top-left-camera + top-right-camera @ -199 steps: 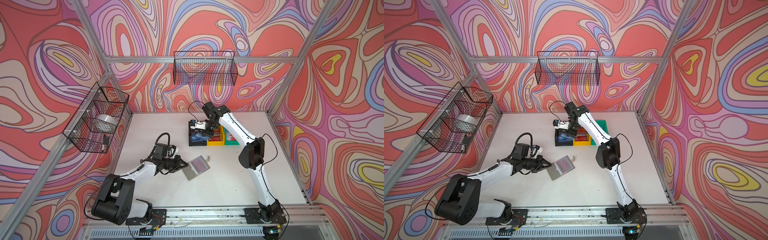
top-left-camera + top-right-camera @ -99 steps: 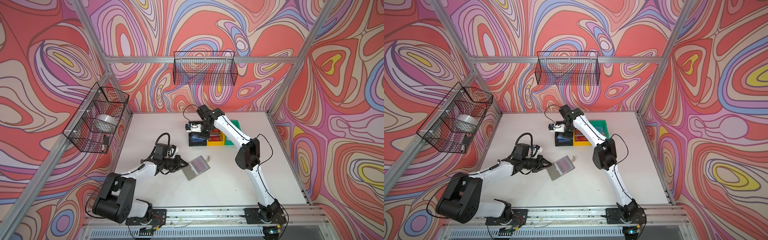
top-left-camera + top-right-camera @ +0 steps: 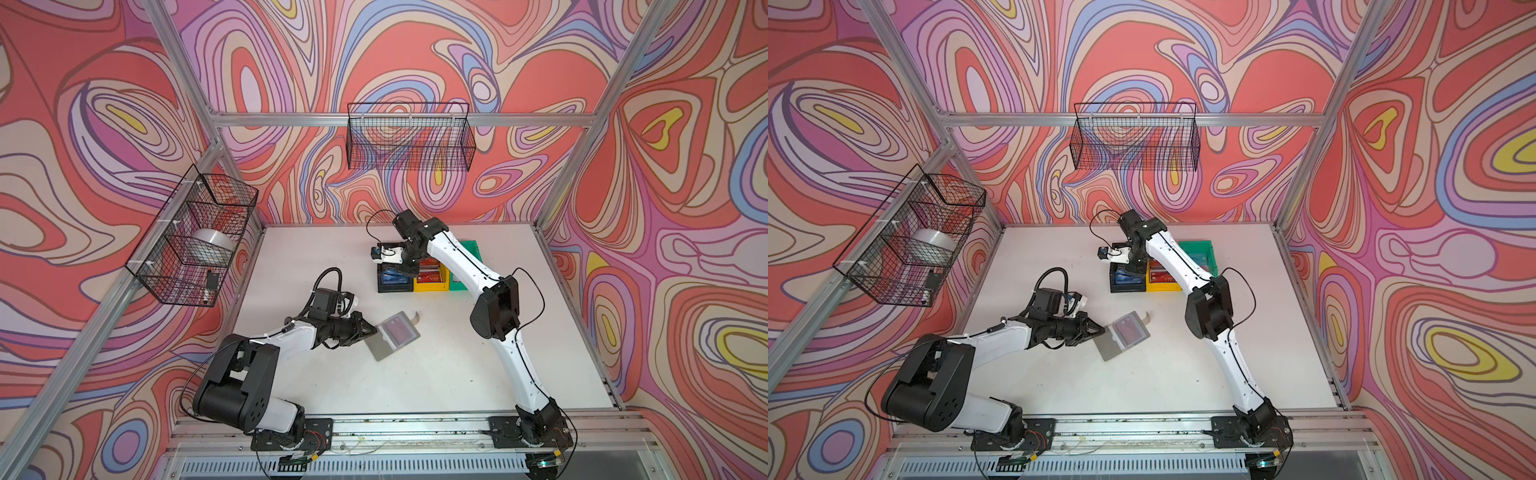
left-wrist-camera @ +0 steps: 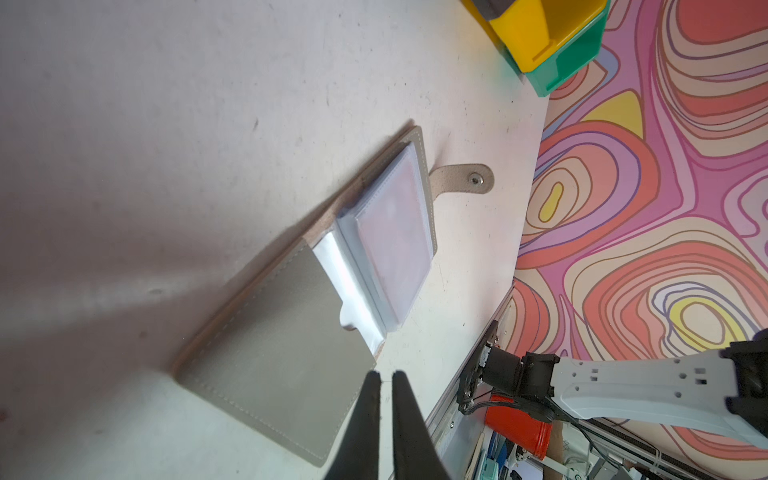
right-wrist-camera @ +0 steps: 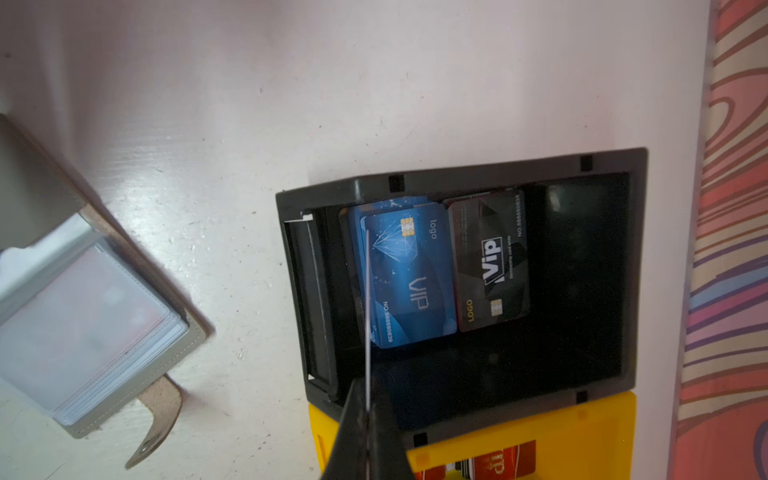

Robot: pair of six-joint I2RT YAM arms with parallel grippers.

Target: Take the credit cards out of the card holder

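**A:** What is the near arm doing?

**B:** The left gripper (image 4: pixel 386 376) sits at 9 o'clock of the flat grey bifold card holder (image 4: pixel 270 361). The holder lies open near the middle of the white table (image 3: pixel 415 386). The gripper's black fingers are drawn almost together, with nothing visible in the slit, and the tips are just beside the bare grey flap.

**A:** Any cards inside?

**B:** A reddish credit card (image 3: pixel 399 330) shows through the clear plastic sleeves (image 4: pixel 392 241) on the 3 o'clock flap. The small closing tab (image 4: pixel 461 178) sticks out at 1 o'clock. I'd expect the card to be light, stiff and slick, and the sleeves soft and clingy. Pinch an exposed card edge at the sleeve mouth with the flap pinned, or the holder may slide.

**A:** And farther off?

**B:** At 12 o'clock of the holder, the right gripper (image 5: pixel 368 401) hangs over the black plastic bin (image 5: pixel 457 174). It is clamped on a thin card seen edge-on (image 5: pixel 368 299), colour unclear. A blue VIP card (image 5: pixel 415 282) and a black VIP card (image 5: pixel 490 262) lie inside the bin. The yellow plastic bin (image 5: pixel 582 424) touches it at 3 o'clock, and the green plastic bin (image 3: pixel 469 245) is beyond.

**A:** Obstacles?

**B:** Only the bin walls, I'd say
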